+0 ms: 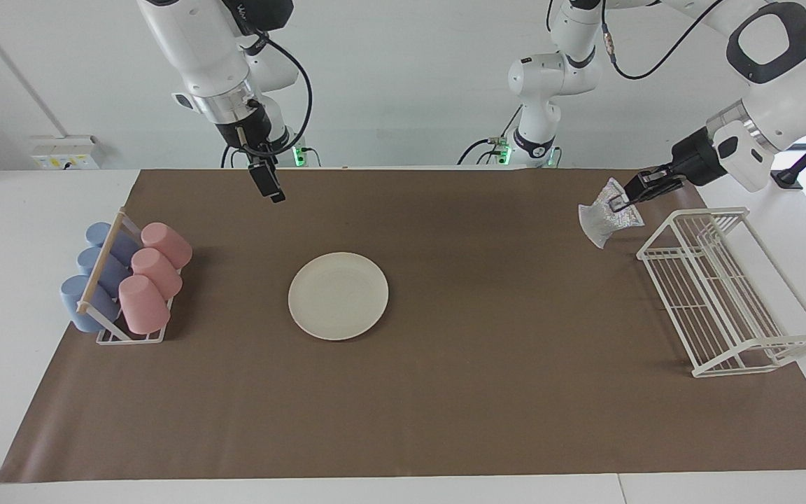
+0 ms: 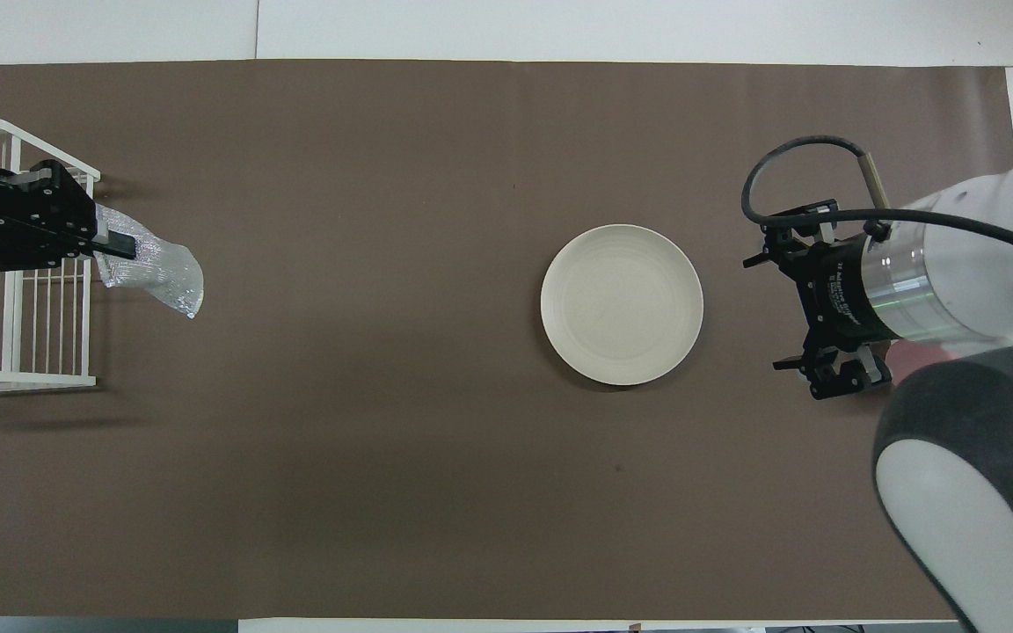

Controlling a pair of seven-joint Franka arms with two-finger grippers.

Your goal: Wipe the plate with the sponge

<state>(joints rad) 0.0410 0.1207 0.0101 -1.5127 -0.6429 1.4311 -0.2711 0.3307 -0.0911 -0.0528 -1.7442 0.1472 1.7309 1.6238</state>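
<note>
Fingers of my left gripper (image 1: 620,204) are pinched on the sponge (image 1: 604,214), which hangs in the air over the brown mat (image 1: 487,392), just beside the white wire rack (image 1: 725,294) at my left arm's end of the counter (image 1: 18,203). Fingers of my right gripper (image 1: 276,195) stand spread wide and hold nothing, up over the mat. Well apart from the sponge, the plate (image 1: 338,296) lies flat on the mat, near the cup rack (image 1: 123,280) at my right arm's end.
</note>
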